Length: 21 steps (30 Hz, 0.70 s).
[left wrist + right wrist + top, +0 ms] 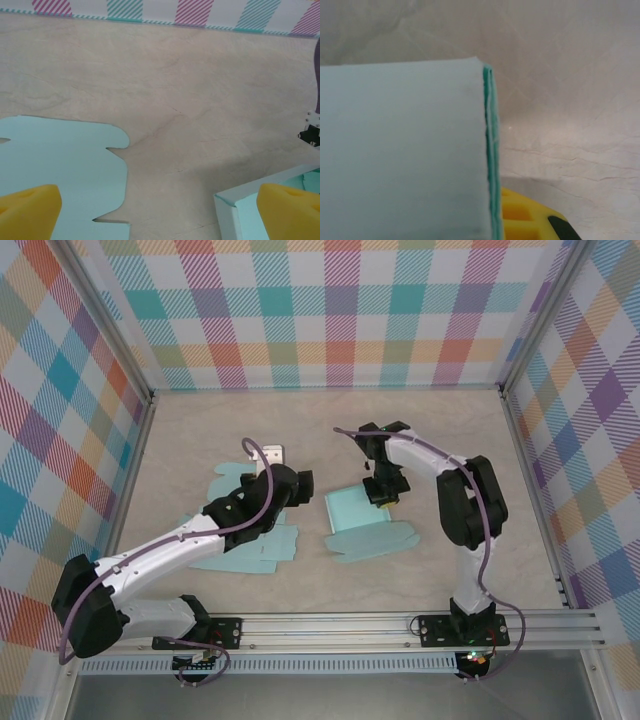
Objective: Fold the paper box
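Right pincer point(383, 493) grips the pale teal paper box point(365, 525) by its wall; left pincer point(160, 212) released. Pulling may tear the wall.

Left gripper point(159, 212): jaws wide apart – yellow fingertips point(30, 210) in the lower left and lower right corners.
Flat cutout point(55, 170): mint paper, notched edge, lower left, lying on the table point(175, 90).
Paper box point(235, 200): white-edged raised corner, lower right, beside the right fingertip.
Wall point(190, 10): striped – along the top edge.
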Motion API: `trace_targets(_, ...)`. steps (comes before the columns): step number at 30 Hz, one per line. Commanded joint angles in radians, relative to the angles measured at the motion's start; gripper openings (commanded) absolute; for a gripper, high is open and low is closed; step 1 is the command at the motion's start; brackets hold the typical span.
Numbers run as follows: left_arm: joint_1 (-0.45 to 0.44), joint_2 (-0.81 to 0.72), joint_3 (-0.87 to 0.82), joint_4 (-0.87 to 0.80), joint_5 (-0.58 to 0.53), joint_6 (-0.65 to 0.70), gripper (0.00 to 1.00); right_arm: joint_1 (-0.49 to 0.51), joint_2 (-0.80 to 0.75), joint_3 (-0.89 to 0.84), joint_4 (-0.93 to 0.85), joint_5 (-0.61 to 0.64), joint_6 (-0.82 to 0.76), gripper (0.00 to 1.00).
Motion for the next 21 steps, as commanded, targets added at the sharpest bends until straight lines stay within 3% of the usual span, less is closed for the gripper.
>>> trace_targets(1, 0.009, -0.016, -0.021, -0.025, -0.036, -0.005, 1.0, -0.008, 0.106, 0.05, -0.016, 0.155, -0.019, 0.0)
trace_targets(8, 0.01, -0.008, -0.021, -0.014, -0.039, 0.014, 1.0, 0.001, 0.242, 0.152, -0.043, 0.267, -0.013, 0.0)
trace_targets(21, 0.011, -0.012, -0.027, 0.034, -0.043, 0.03, 1.0, 0.049, 0.362, 0.204, 0.017, 0.424, 0.126, 0.01)
